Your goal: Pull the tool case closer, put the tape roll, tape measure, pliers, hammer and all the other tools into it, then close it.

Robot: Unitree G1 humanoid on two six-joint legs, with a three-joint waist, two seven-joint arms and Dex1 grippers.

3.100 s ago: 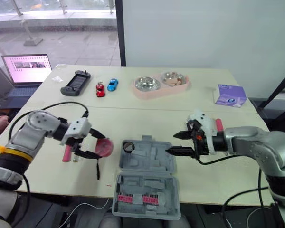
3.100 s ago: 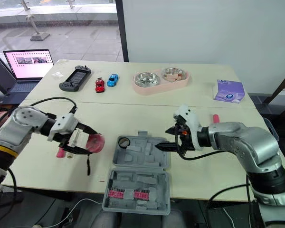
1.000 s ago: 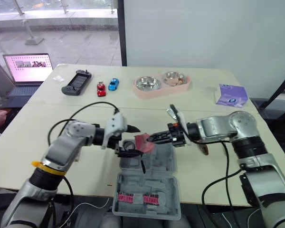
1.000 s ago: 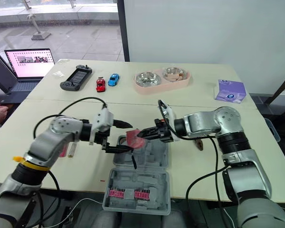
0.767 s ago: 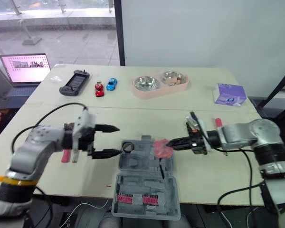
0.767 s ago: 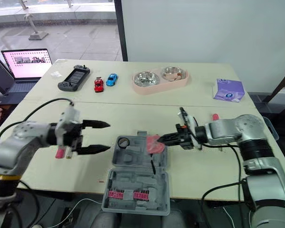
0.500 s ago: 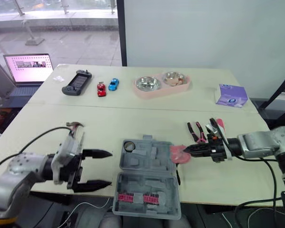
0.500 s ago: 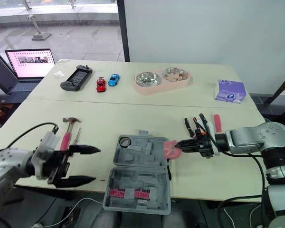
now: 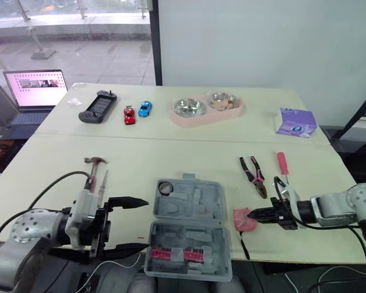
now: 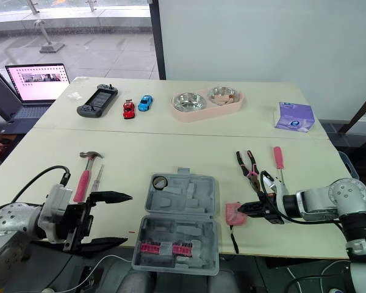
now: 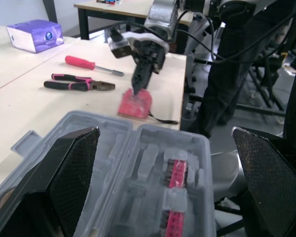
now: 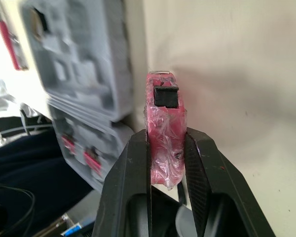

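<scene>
The grey tool case [image 9: 188, 226] lies open near the table's front edge, with a tape roll [image 9: 165, 187] in its far left pocket. My right gripper [image 9: 251, 214] is shut on the pink tape measure [image 9: 242, 219], low over the table just right of the case; in the right wrist view the fingers [image 12: 136, 163] clamp its sides. Pink-handled pliers [image 9: 252, 174] and a red screwdriver [image 9: 282, 165] lie behind it. My left gripper [image 9: 145, 223] stands open and empty at the case's left side. A hammer [image 9: 93, 171] lies further left, with a small tool beside it.
At the back stand a pink tray with two steel bowls [image 9: 207, 109], two toy cars [image 9: 137, 112], a game controller [image 9: 97, 106] and a purple box [image 9: 296, 122]. A laptop [image 9: 33, 88] sits off the far left. A black strap [image 9: 243, 246] trails from the tape measure.
My right gripper has carried the tape measure from over the case to the table at the case's right. My left gripper let go of it and drew back to the front left, still open.
</scene>
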